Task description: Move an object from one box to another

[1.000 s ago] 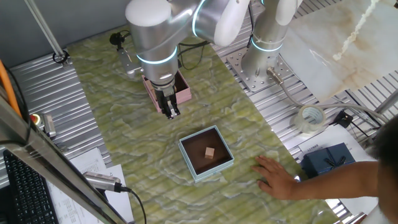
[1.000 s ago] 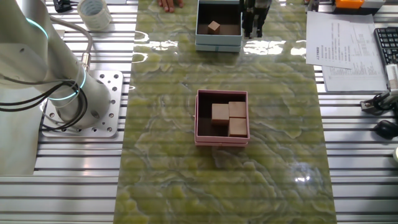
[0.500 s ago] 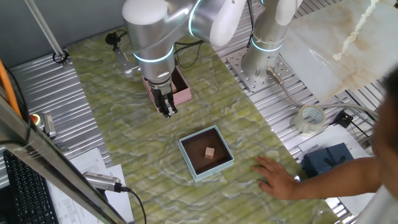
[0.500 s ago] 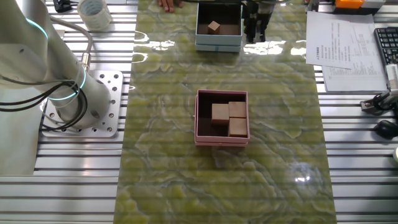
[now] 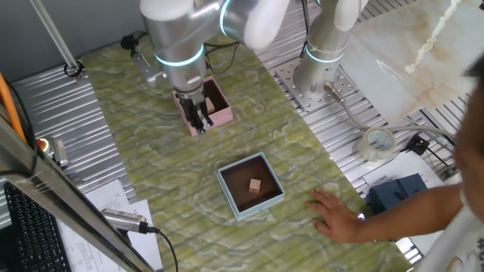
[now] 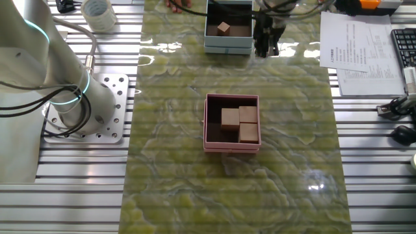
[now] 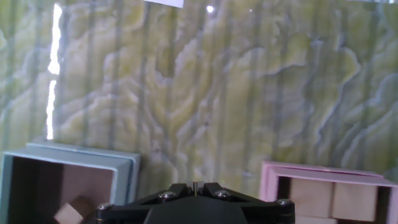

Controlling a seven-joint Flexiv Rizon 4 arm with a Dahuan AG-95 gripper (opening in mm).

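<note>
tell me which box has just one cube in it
The light blue box: it holds a single small wooden cube, loose on its dark floor. The pink box has three bigger blocks packed together.

Two boxes flank the two-finger gripper on the green marble-patterned table

To the gripper's left stands the square light blue box with the small tan wooden cube inside it; to its right, well apart from that box, stands the small square pink box with larger tan wooden blocks side by side inside; bare table stretches ahead of the fingers and between the boxes
</note>
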